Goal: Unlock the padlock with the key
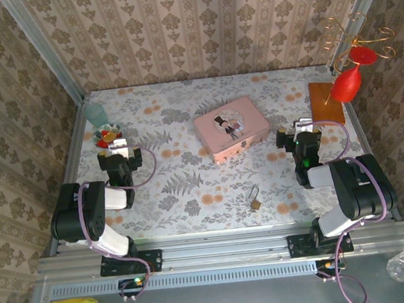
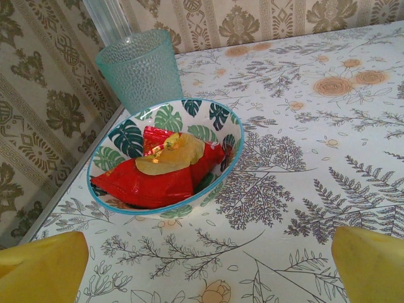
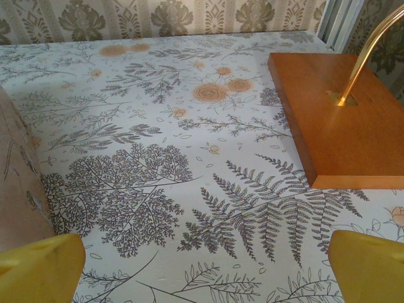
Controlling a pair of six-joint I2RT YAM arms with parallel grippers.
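Padlock of tiny brass-coloured metal with a thin silver shackle lies loose on the floral desk at lower centre overhead, likely within either arm's reach, while the left tool and right tool gape wide, empty.

Both arms sit folded low, left gripper and right gripper spread wide.

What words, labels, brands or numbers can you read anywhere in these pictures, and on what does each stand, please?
No text can be read.
Tin: a printed figure on the lid; any lettering beside it is too small to read.
Padlock: too small to show any marking.
Red wrappers in the bowl: no legible print.
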